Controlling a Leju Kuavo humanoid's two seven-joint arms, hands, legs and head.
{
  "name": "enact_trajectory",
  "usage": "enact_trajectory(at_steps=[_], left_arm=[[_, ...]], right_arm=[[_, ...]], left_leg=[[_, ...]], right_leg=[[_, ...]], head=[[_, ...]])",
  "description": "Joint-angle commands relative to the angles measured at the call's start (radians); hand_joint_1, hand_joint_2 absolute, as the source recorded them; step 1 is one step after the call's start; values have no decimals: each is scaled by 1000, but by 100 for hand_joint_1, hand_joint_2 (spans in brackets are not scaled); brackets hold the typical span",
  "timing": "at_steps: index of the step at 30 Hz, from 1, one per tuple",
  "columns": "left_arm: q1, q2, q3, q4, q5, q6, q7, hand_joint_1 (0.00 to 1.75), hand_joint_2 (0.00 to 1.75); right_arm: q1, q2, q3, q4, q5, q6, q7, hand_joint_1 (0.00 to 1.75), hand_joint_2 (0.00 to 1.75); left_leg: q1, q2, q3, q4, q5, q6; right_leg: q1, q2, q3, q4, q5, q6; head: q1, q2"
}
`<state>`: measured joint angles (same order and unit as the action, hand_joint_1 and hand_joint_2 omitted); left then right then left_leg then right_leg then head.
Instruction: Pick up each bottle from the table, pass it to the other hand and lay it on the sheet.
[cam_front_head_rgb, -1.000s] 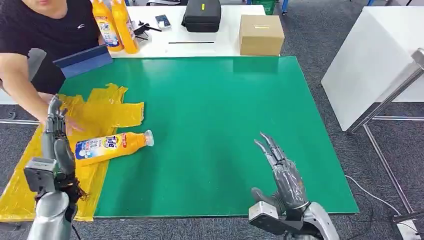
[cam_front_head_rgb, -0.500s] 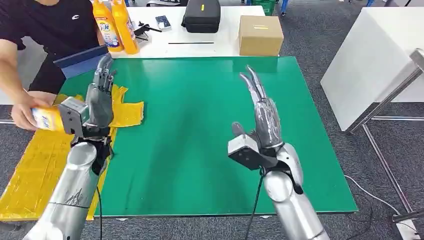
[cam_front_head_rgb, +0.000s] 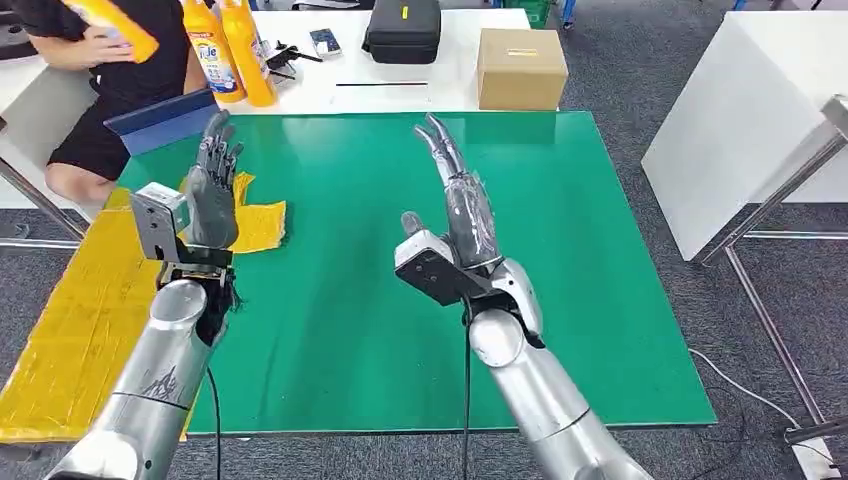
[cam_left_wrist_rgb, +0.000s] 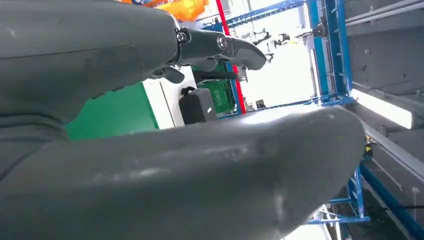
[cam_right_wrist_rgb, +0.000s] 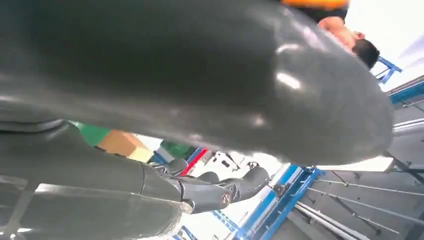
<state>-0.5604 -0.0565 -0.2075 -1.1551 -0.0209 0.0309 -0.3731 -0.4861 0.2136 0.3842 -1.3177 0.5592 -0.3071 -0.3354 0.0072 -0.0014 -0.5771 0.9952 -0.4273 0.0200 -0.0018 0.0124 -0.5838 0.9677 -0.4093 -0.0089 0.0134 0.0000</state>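
Both hands are raised over the green table (cam_front_head_rgb: 400, 330) with fingers straight and apart, holding nothing: the left hand (cam_front_head_rgb: 213, 190) near the yellow sheet (cam_front_head_rgb: 80, 310) at the table's left edge, the right hand (cam_front_head_rgb: 462, 215) mid-table. No bottle lies on the green; two orange Tide bottles (cam_front_head_rgb: 228, 45) stand upright beyond the far-left corner, nearer the left hand, and a person holds another bottle (cam_front_head_rgb: 112, 20) aloft.

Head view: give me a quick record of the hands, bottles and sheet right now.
left hand: raised above the sheet's edge, holds nothing
right hand: raised over the green mat, fingers apart, holds nothing
yellow sheet: bare, along the mat's left edge
bottles: two upright on the white table
third bottle: in a person's hand, far left
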Motion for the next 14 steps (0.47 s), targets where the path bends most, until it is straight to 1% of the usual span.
enact_trajectory(at_steps=[1, 14], left_arm=[[-8, 16, -40, 3, -15, 17, 14, 0, 0], [-5, 7, -40, 6, -20, 19, 11, 0, 0]], right_arm=[[-50, 0, 43, 97, 4, -12, 17, 0, 0], [-50, 8, 40, 97, 14, -15, 23, 0, 0]], left_leg=[[-1, 0, 2, 0, 0, -1], [-1, -1, 1, 0, -1, -1]], right_leg=[[-1, -1, 2, 0, -1, 0], [-1, -1, 1, 0, -1, 0]], head=[[0, 0], [0, 0]])
